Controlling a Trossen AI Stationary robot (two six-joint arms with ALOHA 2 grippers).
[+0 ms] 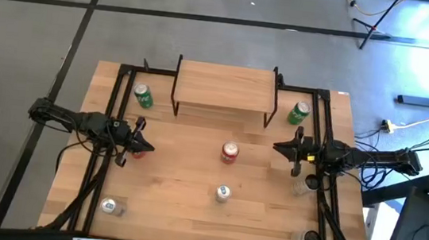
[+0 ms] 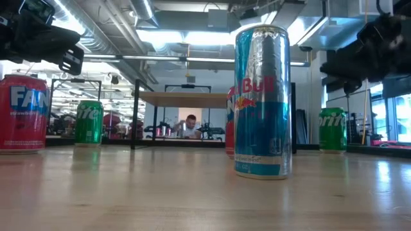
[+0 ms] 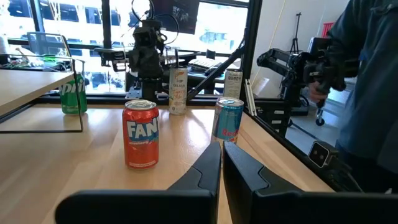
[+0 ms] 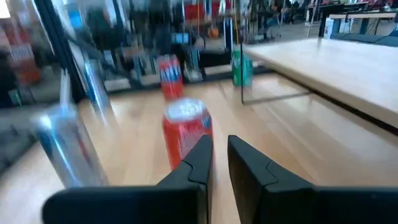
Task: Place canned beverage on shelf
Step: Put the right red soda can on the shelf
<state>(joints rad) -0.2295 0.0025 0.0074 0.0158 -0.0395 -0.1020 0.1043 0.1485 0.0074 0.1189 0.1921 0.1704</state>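
The shelf (image 1: 224, 87), a light-wood top on thin black legs, stands at the table's far middle and has nothing on it. A red can (image 1: 229, 152) stands upright mid-table, with a blue-silver can (image 1: 223, 192) nearer the front. My left gripper (image 1: 144, 140) hovers shut and empty over a second red can (image 1: 141, 151) at the left, pointing at the middle red can (image 3: 141, 134). My right gripper (image 1: 278, 148) is shut and empty to the right of the middle red can (image 4: 186, 132), pointing at it. Green cans stand to the left (image 1: 143, 95) and right (image 1: 299, 112) of the shelf.
Another can (image 1: 109, 206) stands near the front left corner, and two tall, light-coloured cans stand by the right edge. Black frame rails (image 1: 107, 149) run along both table sides. A person (image 3: 367, 93) stands beyond the table's front edge.
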